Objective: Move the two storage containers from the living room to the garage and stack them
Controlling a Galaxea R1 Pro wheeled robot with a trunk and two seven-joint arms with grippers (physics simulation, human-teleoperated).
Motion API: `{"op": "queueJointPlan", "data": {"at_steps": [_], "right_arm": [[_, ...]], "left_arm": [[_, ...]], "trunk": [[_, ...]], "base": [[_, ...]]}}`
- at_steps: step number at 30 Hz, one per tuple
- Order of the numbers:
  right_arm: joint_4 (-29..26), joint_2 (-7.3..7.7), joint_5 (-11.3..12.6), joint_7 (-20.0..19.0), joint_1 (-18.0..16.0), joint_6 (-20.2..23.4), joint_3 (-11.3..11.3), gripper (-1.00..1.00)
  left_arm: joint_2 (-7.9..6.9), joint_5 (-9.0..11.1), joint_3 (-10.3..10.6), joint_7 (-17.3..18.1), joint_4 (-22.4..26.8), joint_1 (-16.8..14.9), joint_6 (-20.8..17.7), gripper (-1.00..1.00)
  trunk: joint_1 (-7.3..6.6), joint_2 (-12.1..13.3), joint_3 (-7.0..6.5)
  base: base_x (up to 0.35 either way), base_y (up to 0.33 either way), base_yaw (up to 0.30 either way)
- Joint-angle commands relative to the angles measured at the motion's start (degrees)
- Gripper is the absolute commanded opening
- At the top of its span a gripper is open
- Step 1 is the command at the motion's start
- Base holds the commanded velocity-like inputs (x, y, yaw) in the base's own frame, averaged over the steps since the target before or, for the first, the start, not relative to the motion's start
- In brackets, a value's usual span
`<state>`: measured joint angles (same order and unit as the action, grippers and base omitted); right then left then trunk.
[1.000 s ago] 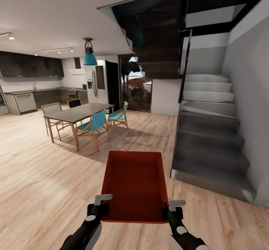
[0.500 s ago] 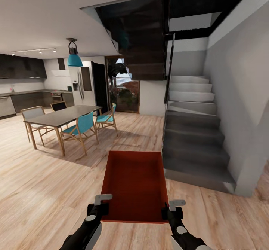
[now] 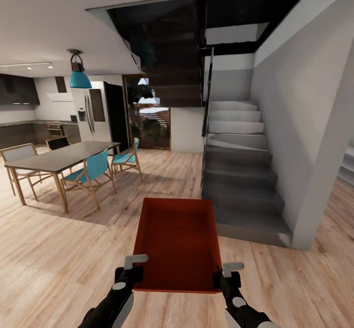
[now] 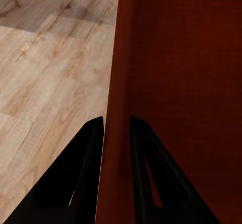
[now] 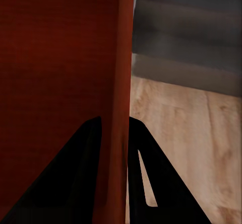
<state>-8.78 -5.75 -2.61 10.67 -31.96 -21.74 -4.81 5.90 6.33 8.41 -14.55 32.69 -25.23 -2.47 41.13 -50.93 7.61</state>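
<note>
I carry one red-orange storage container (image 3: 178, 242) level in front of me, over the light wood-plank floor (image 3: 59, 249). My left gripper (image 3: 133, 273) is shut on its near left wall, and the wrist view has that wall (image 4: 118, 83) pinched between the two dark fingers (image 4: 85, 158). On the near right wall my right gripper (image 3: 222, 278) is shut too, with the wall (image 5: 118, 83) clamped between its fingers (image 5: 85, 153). The second container, the garage and its concrete floor are out of view.
A grey staircase (image 3: 241, 180) with a dark railing rises ahead on the right, beside a white wall (image 3: 295, 122). At the left stands a dining table (image 3: 59, 156) with teal chairs (image 3: 91, 171). Beyond it are a kitchen, a fridge (image 3: 91, 114) and a glass door (image 3: 147, 117).
The whole view has swung to the right: table and stairs slid left in the picture. The container stays held the same way in both grippers.
</note>
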Motion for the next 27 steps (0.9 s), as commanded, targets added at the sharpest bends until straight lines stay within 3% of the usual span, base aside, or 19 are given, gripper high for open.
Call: {"op": "queueJointPlan", "data": {"at_steps": [1,10,27], "right_arm": [[-0.1,0.03,0.0,0.9,-0.1,-2.8,1.1,-1.00],[-0.1,0.03,0.0,0.9,-0.1,-2.8,1.2,-1.00],[-0.1,0.03,0.3,0.9,-0.1,-2.8,1.2,-1.00]], "left_arm": [[-0.28,1.0,0.4,-2.2,-0.1,0.0,-0.3,-1.00],[-0.28,1.0,0.4,-2.2,-0.1,0.0,-0.3,-1.00],[-0.28,1.0,0.3,-2.2,-0.1,0.0,-0.3,-1.00]], "trunk": [[0.02,-0.1,0.08],[0.02,-0.1,0.04],[0.02,-0.1,-0.36]], "base": [[0.168,0.166,-0.024],[0.208,0.221,-0.057],[0.190,0.188,-0.271]]}}
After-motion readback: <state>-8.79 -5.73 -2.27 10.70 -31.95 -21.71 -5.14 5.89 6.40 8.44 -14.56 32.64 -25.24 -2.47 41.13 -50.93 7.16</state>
